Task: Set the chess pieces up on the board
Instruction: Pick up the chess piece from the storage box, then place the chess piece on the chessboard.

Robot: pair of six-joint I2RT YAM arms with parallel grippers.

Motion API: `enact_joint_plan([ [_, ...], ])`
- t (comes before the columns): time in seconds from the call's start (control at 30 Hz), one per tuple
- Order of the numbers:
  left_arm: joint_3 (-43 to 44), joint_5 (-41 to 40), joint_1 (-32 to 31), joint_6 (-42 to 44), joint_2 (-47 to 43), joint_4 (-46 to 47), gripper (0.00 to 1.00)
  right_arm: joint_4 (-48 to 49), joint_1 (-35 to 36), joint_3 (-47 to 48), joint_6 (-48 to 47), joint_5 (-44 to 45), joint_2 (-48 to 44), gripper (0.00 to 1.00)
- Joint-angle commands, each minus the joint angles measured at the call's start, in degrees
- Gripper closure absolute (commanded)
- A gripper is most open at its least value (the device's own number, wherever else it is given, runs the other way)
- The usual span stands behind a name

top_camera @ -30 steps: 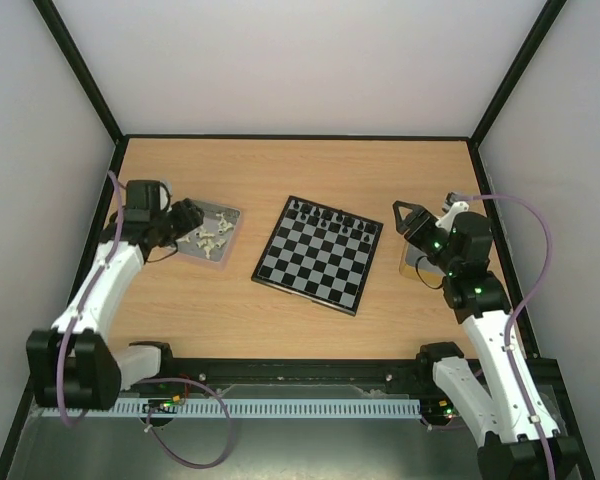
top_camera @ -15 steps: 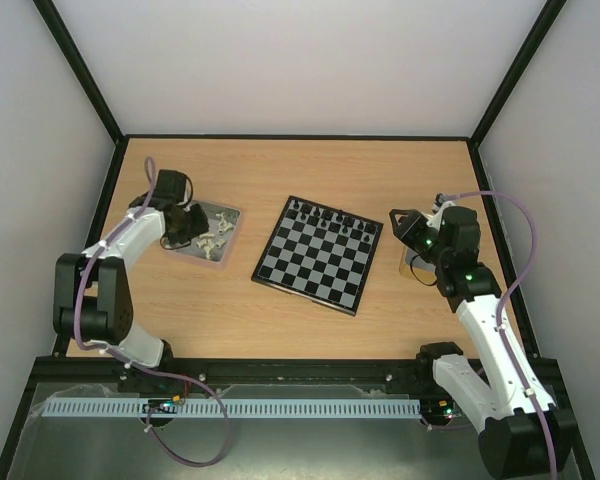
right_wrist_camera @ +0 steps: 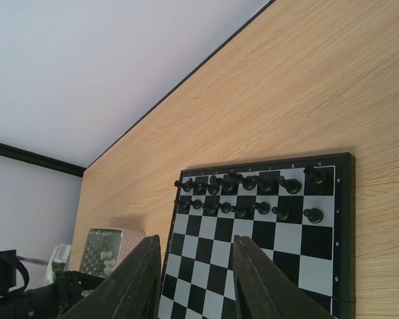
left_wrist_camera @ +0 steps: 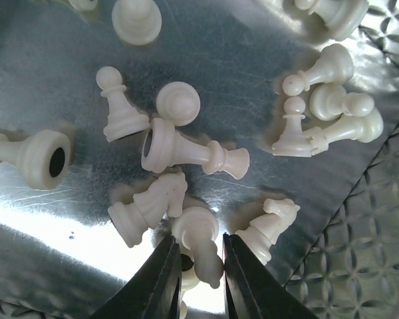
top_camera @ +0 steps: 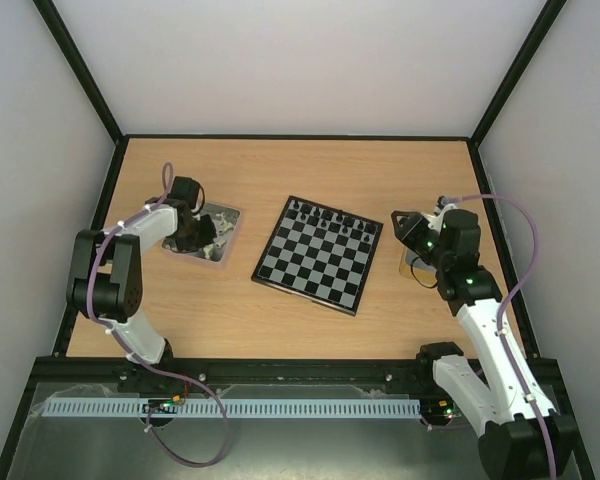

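The board (top_camera: 315, 268) lies in the middle of the table, with black chess pieces (top_camera: 330, 216) lined up in its two far rows. The right wrist view shows the same black pieces (right_wrist_camera: 253, 187) on the board (right_wrist_camera: 253, 249). Several cream-white chess pieces (left_wrist_camera: 186, 149) lie scattered on their sides in a metal tray (left_wrist_camera: 239, 53). My left gripper (left_wrist_camera: 198, 238) is down in that tray (top_camera: 230, 214), shut on one white piece (left_wrist_camera: 199, 229). My right gripper (top_camera: 401, 222) hovers by the board's right edge. Its fingers (right_wrist_camera: 143, 272) stand apart with nothing between them.
A second metal tray (top_camera: 410, 264) sits right of the board, mostly hidden under my right arm. White knights (left_wrist_camera: 269, 226) lie close on both sides of the gripped piece. A black frame rail (top_camera: 300, 137) and pale walls bound the wooden table.
My left arm has reached further into the tray and its jaws have closed onto a white piece. My right gripper's jaws have narrowed and it has shifted slightly.
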Motion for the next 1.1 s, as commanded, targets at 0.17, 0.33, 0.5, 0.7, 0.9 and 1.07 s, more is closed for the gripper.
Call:
enact_joint_plan([
  [0.17,2.04,-0.59,0.06,0.82,2.19,-0.56,0.91,1.17,-0.1,-0.58,0.9,1.55,-1.43,0.72],
  [0.33,2.24,-2.2,-0.63,0.98,-0.37,-0.95,0.98,0.89,-0.06,-0.45,0.97,1.67,-1.68,0.74],
  [0.5,5.61,-8.0,-5.1,1.88,-5.11,-5.61,0.98,0.95,-0.1,-0.68,1.38,2.44,-2.47,0.74],
  [0.7,8.98,-9.39,-13.9,1.12,-10.07,-9.26,0.98,2.34,-0.07,-2.17,2.99,2.68,-3.32,0.74],
  [0.9,11.03,-2.76,-24.33,0.9,-9.45,-9.25,0.98,2.89,-0.1,-3.48,3.92,2.71,-3.69,0.74],
  [1.07,12.74,-1.25,-31.61,1.17,-4.92,-9.71,0.98,2.7,-0.13,-3.93,4.38,2.93,-4.09,0.74],
])
